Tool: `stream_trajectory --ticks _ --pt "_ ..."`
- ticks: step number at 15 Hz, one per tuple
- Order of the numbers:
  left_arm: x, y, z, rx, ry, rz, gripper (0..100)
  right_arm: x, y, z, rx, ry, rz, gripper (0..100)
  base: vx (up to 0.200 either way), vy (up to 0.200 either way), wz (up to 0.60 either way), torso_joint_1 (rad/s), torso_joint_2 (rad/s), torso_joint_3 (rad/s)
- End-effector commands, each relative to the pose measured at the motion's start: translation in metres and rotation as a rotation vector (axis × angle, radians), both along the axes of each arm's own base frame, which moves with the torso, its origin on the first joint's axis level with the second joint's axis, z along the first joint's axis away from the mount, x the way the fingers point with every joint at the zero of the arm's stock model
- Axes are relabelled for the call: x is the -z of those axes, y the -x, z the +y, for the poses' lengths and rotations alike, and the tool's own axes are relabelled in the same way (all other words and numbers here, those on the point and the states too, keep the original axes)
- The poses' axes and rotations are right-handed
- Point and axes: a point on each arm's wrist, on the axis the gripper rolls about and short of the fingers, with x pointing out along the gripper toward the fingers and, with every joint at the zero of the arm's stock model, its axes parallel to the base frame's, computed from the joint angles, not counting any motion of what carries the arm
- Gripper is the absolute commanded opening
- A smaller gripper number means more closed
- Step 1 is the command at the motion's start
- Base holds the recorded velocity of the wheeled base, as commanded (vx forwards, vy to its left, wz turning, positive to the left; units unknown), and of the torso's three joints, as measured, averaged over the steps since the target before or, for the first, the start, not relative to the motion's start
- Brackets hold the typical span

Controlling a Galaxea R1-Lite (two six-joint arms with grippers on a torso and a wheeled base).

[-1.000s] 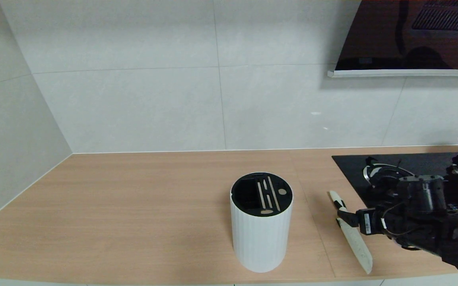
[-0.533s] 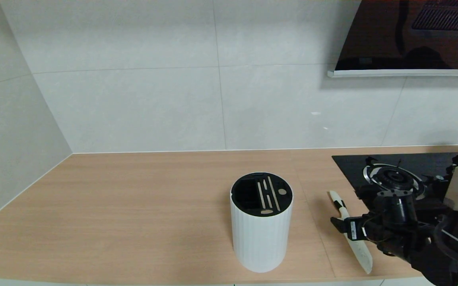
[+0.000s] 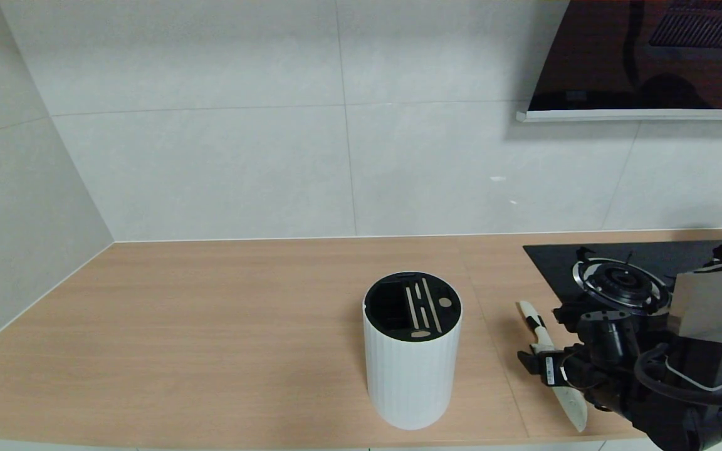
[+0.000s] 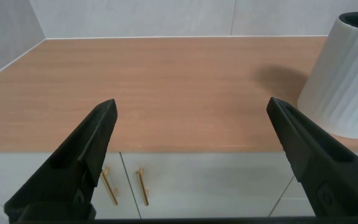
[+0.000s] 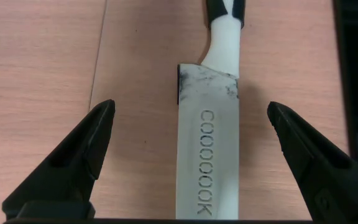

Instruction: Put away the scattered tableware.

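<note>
As the right gripper (image 5: pixel 189 109) settles over the knife (image 5: pixel 207 155), its jaws gape wide, empty, ready to grasp.

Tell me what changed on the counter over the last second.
The right gripper slid a little along the white knife with the black-banded handle, toward the counter's near edge, as its arm swung in above. Its open fingers straddle the blade; nothing was grasped or released. The knife, flat on the wooden countertop, and the white ribbed cylindrical holder with a black slotted top stayed put.
</note>
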Motion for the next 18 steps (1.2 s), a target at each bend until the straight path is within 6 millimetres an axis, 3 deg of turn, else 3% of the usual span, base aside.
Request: stream_trajectory --ticks 1,18 --pt "0.000 0.000 0.000 -0.001 0.001 0.000 100 0.005 -0.002 0.000 0.004 0.003 0.004 100 0.000 0.000 0.00 0.000 0.00 0.000" --pt "0.000 0.000 0.000 -0.001 0.001 0.000 100 0.019 -0.008 0.001 0.038 0.020 0.014 100 0.000 0.000 0.00 0.000 0.00 0.000"
